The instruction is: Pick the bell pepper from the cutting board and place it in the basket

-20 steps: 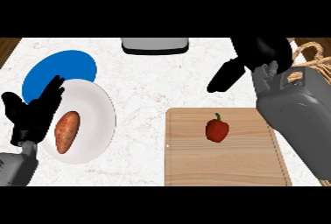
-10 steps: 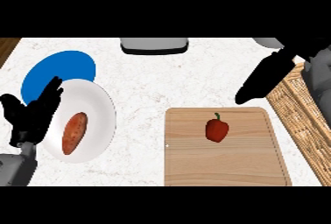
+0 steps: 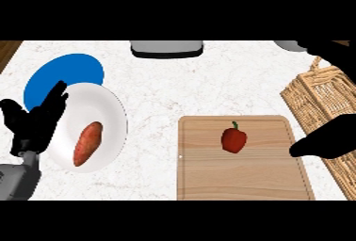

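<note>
Red pepper (image 3: 234, 140) lies mid cutting board (image 3: 240, 183), long axis up-down in head view, stem toward far edge. Right hand (image 3: 325, 143) just right of it, fingers can't tell. Basket (image 3: 327, 101) right. Left hand (image 3: 35, 122) spread, resting by white plate (image 3: 108, 106).

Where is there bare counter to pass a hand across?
Bare marble lies between the white plate and the cutting board, running up to the grey item at the far edge. Crowded: left, with both plates and the resting left hand; right, between board and basket, where the right hand sits.
</note>
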